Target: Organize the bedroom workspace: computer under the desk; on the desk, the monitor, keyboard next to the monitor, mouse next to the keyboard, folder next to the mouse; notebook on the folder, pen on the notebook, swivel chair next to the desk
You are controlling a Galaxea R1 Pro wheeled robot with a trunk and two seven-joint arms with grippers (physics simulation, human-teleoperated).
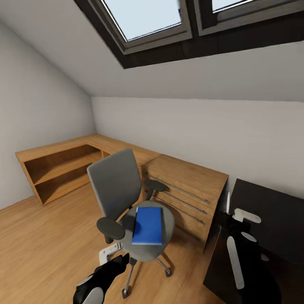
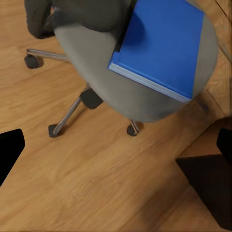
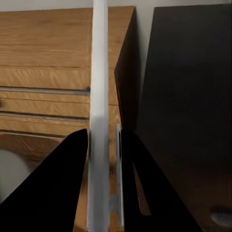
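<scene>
The swivel chair is seen in the middle of the wooden floor, its grey back turned toward the left and its chrome base on casters; the blue folder is laid flat on the round seat, its white edge toward the camera, nothing resting on top of it. Behind the chair a light wooden drawer cabinet is set against the white wall, with an open wooden shelf unit running along the corner to the left; the glossy black desk is placed at the right, just beside the cabinet.

The left gripper is held low above the floor, just beside the chair base; in the left wrist view its dark fingertips are seen far apart, so the jaws are wide open and nothing is held, while the folder and seat lie ahead of them.

The right gripper is raised near the desk edge; its two black fingers are closed against a thin white pen, which is gripped upright between them and extends well beyond the tips; the pen is also seen in the head view over the dark desk corner.
</scene>
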